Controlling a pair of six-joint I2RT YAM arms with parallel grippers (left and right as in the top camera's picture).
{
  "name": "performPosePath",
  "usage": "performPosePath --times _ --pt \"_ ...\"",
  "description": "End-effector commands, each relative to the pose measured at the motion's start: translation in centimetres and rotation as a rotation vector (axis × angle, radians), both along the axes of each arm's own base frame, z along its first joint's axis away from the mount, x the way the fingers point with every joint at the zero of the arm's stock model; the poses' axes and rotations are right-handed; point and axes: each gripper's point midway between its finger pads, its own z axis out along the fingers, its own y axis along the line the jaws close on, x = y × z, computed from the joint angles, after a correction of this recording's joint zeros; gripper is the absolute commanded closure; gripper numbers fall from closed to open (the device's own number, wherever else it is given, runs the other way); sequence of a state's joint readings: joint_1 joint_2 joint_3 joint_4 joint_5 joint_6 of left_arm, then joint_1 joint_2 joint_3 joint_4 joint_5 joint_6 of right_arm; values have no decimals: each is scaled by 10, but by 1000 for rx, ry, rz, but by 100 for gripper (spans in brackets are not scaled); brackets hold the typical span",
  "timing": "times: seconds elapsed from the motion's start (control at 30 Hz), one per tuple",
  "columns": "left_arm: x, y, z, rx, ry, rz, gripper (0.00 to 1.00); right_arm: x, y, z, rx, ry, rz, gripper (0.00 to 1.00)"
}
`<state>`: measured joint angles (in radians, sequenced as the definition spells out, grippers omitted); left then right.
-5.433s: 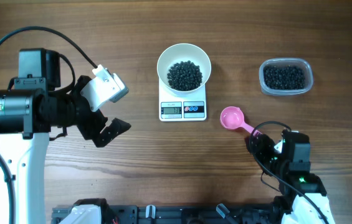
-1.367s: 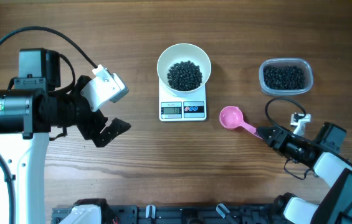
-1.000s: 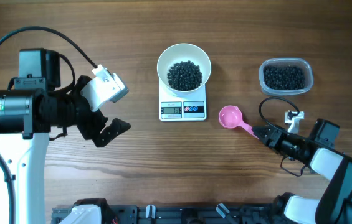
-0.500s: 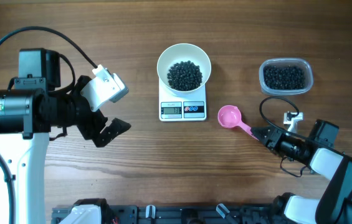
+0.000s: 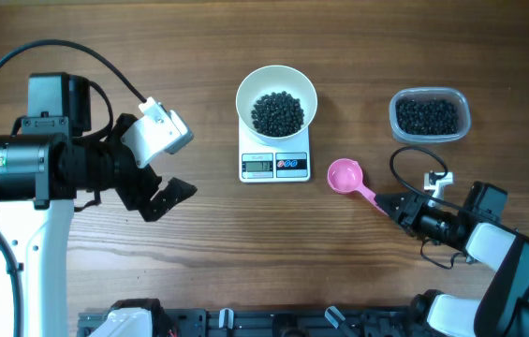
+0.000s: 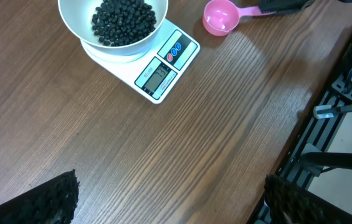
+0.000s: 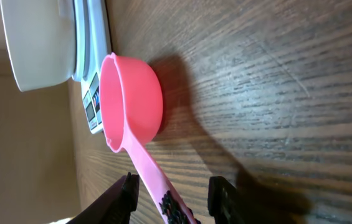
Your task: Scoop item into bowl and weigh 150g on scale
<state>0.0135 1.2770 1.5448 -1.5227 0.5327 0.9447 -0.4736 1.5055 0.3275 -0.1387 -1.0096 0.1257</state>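
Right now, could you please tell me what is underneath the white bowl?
The white scale sits under the bowl; its display and buttons show in front. The bowl covers the rest of its platform, so that part cannot be seen.

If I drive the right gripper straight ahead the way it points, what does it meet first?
The pink scoop: its handle lies between the open jaws of the right gripper, so the handle, then the cup, would come first. The scale stands beyond, probably next.
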Motion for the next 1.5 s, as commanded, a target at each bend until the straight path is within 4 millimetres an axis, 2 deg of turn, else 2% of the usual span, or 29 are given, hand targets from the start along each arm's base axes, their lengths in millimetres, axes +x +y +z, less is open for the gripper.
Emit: performPosePath --times 0.0,0.17,0.37,0.87,0.97,1.03,1.07,1.27,1.47 --pt "0 0 7 -4 -28 -5 0 -8 7 -2 15 2 34 57" --pt "0 0 7 -4 -28 -5 0 -13 6 -7 4 43 26 55" --pt "0 0 7 -4 -28 -5 0 -12 6 -7 2 38 26 64" --pt "0 0 7 -4 -28 -5 0 -5 3 -5 -6 16 12 75" --pt "0 0 7 -4 -28 -5 0 -5 3 -5 -6 15 13 82" --pt "0 0 7 -4 -28 -5 0 -5 3 -5 -3 11 15 93" --pt "0 0 7 -4 -28 -5 0 -5 4 -4 1 9 16 96" --pt "0 0 7 -4 -28 -5 0 -3 15 18 98 -83 59 96" --pt "0 0 7 -4 -28 -5 0 0 14 26 106 -95 47 95"
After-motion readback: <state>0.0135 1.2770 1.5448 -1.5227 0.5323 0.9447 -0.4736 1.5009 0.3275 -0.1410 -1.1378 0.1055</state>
